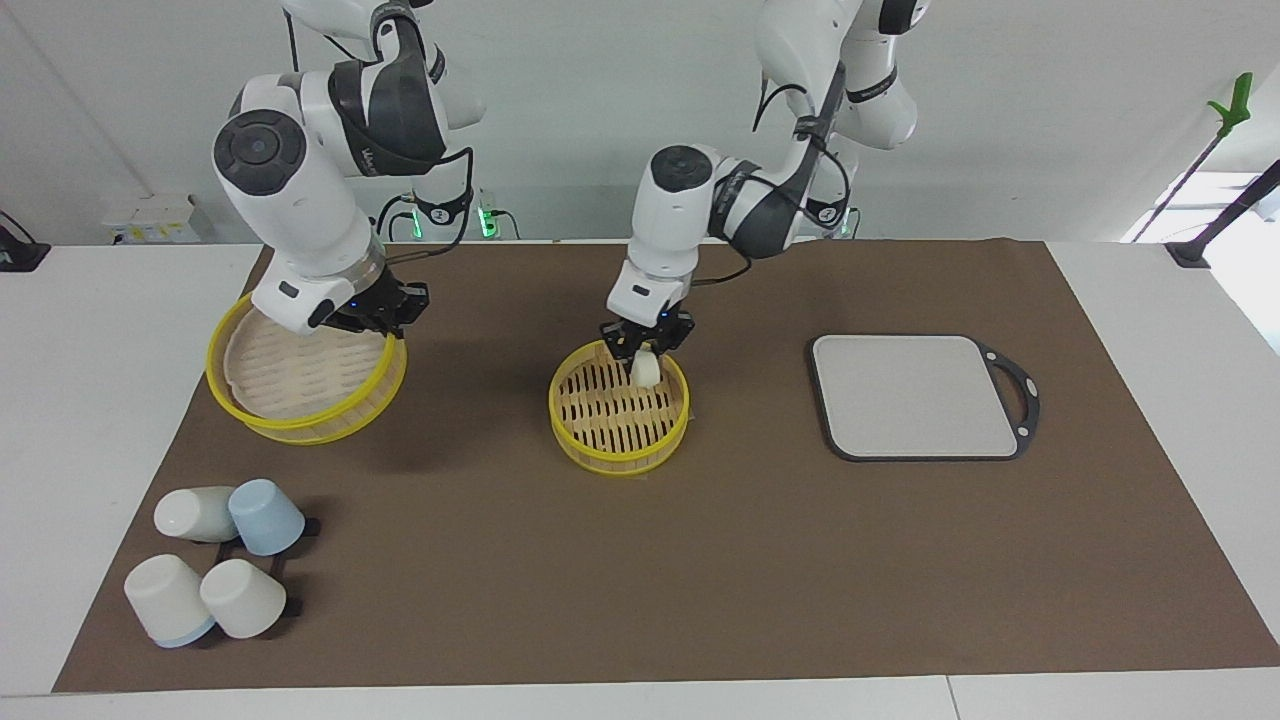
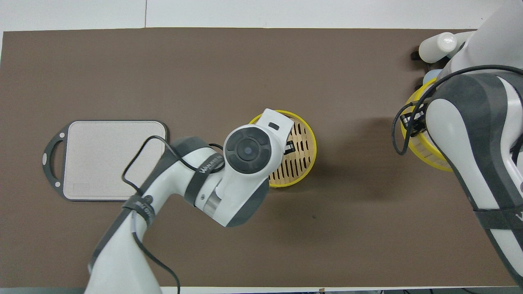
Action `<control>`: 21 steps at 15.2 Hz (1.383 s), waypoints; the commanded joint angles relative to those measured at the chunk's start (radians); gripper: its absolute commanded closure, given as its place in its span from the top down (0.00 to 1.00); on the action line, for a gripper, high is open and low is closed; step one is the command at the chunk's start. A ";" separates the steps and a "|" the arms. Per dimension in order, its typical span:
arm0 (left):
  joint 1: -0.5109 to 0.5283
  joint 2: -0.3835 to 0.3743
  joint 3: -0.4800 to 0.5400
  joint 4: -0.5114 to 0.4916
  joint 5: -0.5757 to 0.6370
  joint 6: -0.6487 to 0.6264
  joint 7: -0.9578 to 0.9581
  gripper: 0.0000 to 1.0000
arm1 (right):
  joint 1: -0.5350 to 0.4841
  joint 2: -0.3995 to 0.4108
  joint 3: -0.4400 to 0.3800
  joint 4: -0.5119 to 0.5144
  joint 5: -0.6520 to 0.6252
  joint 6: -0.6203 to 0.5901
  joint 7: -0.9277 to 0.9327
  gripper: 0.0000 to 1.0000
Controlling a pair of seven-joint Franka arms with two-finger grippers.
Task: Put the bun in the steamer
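Reading "WANJEED" in white letters on a black strap around the left arm's forearm in the overhead view is about all the writing on offer; a like strap on the right arm shows only a first letter or two at the picture's edge, and the small numerals on the arm bases are too small to make out. The left gripper point(image 1: 647, 350) is clenched on the bun point(image 1: 645, 371), a cream-white stubby piece hanging just over the slatted bottom of the steamer point(image 1: 566, 418), inside its yellow rim on the part nearer the robots; whether the bun touches the slats I cannot tell. The right gripper point(image 1: 385, 318) is clamped on the rim of the lid point(image 1: 262, 420), held tilted over the right arm's end of the table. Farther from the robots than the lid, four upturned cups point(image 1: 215, 560), three white and one pale blue, stand on a black rack. The grey board point(image 1: 915, 395) with a black handle lies bare toward the left arm's end. A brown mat point(image 1: 700, 580) covers the white table point(image 1: 100, 330), and a plain white wall rises at the robots' backs, with a green-tipped rod leaning at one corner
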 commanded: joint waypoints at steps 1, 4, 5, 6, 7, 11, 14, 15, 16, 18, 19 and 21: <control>-0.032 0.033 0.025 -0.012 0.025 0.048 0.001 0.39 | 0.024 -0.038 0.016 -0.044 -0.029 0.019 -0.002 0.00; -0.035 0.057 0.026 -0.013 0.027 0.082 -0.014 0.40 | 0.024 -0.040 0.019 -0.047 -0.028 0.019 0.001 0.00; -0.044 0.062 0.026 -0.018 0.027 0.094 -0.032 0.46 | 0.024 -0.040 0.021 -0.046 -0.028 0.020 0.001 0.00; -0.050 0.063 0.026 -0.026 0.027 0.104 -0.052 0.62 | 0.024 -0.040 0.022 -0.046 -0.028 0.020 0.001 0.00; -0.050 0.063 0.026 -0.029 0.027 0.108 -0.074 0.80 | 0.024 -0.040 0.022 -0.047 -0.028 0.020 0.000 0.00; -0.048 0.059 0.026 -0.030 0.027 0.095 -0.083 1.00 | 0.024 -0.040 0.022 -0.050 -0.028 0.025 -0.003 0.00; 0.019 -0.019 0.032 -0.035 0.027 -0.008 -0.063 1.00 | 0.025 -0.040 0.027 -0.050 -0.012 0.026 0.005 0.00; 0.068 -0.070 0.031 -0.035 0.028 -0.067 -0.033 1.00 | 0.027 -0.041 0.029 -0.050 -0.011 0.026 0.006 0.00; 0.114 -0.111 0.031 -0.027 0.029 -0.141 0.015 1.00 | 0.047 -0.041 0.029 -0.050 -0.009 0.034 0.011 0.00; 0.223 -0.189 0.032 0.005 0.029 -0.302 0.136 1.00 | 0.093 -0.041 0.030 -0.053 0.003 0.080 0.056 0.00; 0.282 -0.223 0.034 0.020 0.030 -0.362 0.193 1.00 | 0.148 -0.041 0.030 -0.063 0.038 0.123 0.086 0.00; 0.416 -0.272 0.032 0.051 0.035 -0.453 0.317 1.00 | 0.292 -0.015 0.029 -0.053 0.101 0.250 0.284 0.00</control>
